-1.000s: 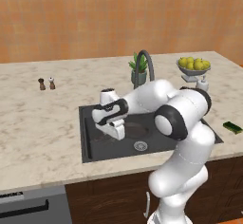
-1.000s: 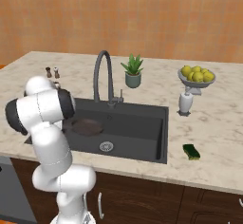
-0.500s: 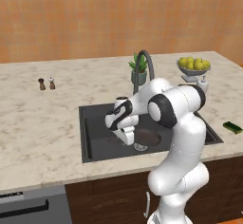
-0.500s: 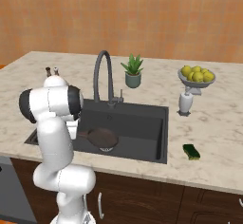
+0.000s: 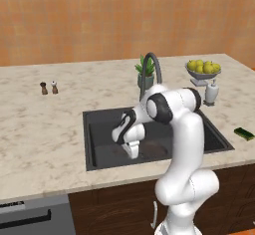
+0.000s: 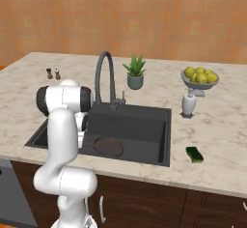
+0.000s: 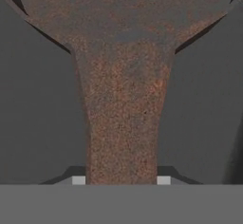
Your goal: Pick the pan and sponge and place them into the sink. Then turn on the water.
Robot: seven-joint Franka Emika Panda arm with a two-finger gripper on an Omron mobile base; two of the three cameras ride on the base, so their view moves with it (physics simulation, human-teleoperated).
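Observation:
The dark brown pan (image 6: 108,146) is down inside the black sink (image 6: 144,121), close to the basin floor. My gripper (image 5: 130,152) reaches down into the sink (image 5: 99,119) and is shut on the pan's handle. In the hand view the rusty handle (image 7: 123,123) runs up from between my fingertips (image 7: 79,180) and widens into the pan's bowl at the top. The green sponge (image 6: 195,154) lies on the counter right of the sink, near the front edge, also visible as the sponge (image 5: 244,133). No stream comes from the arched faucet (image 6: 103,72).
Behind the sink stand a potted plant (image 6: 135,73), a bowl of lemons (image 6: 199,77) and a white soap bottle (image 6: 188,105). Two small shakers (image 5: 49,87) sit on the counter at the far left. A dishwasher front (image 5: 30,219) is below the counter.
My gripper has carried the pan from the sink's left side toward its middle and lowered it deeper into the basin. The sponge has stayed in place.

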